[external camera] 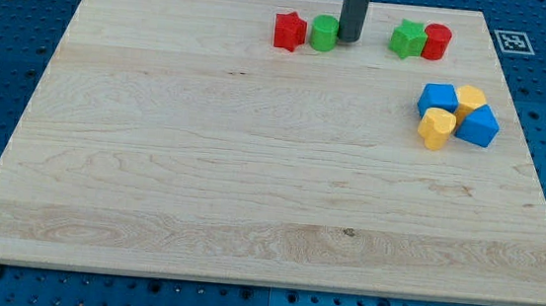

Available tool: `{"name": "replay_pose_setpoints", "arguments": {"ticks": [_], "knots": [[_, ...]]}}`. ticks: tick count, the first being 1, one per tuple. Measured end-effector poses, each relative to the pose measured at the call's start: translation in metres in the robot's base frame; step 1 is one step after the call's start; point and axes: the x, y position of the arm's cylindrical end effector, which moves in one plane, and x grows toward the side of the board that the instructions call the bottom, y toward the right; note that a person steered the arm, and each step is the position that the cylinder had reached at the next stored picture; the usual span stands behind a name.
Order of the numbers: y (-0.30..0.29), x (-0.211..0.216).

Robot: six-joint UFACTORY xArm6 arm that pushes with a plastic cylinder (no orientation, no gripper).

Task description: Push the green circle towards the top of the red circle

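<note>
The green circle (323,34) sits near the view's top edge of the wooden board, just apart from a red star (289,32) on its left. My tip (348,39) stands right against the green circle's right side. The red circle (436,41) is further to the view's right, touching a green star (407,39) on its left. The rod rises out of the view's top.
A cluster of a blue block (437,98), a yellow block (471,99), a blue block (479,125) and a yellow heart (437,128) lies at the view's right. The board's (252,171) top edge is just behind the row of blocks.
</note>
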Motion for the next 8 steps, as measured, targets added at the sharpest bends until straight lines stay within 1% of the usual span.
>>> {"name": "replay_pose_setpoints", "arguments": {"ticks": [1, 3, 4, 5, 6, 7, 8], "knots": [[0.017, 0.000], [0.075, 0.002], [0.075, 0.007], [0.038, 0.009], [0.018, 0.035], [0.004, 0.071], [-0.038, 0.070]]}}
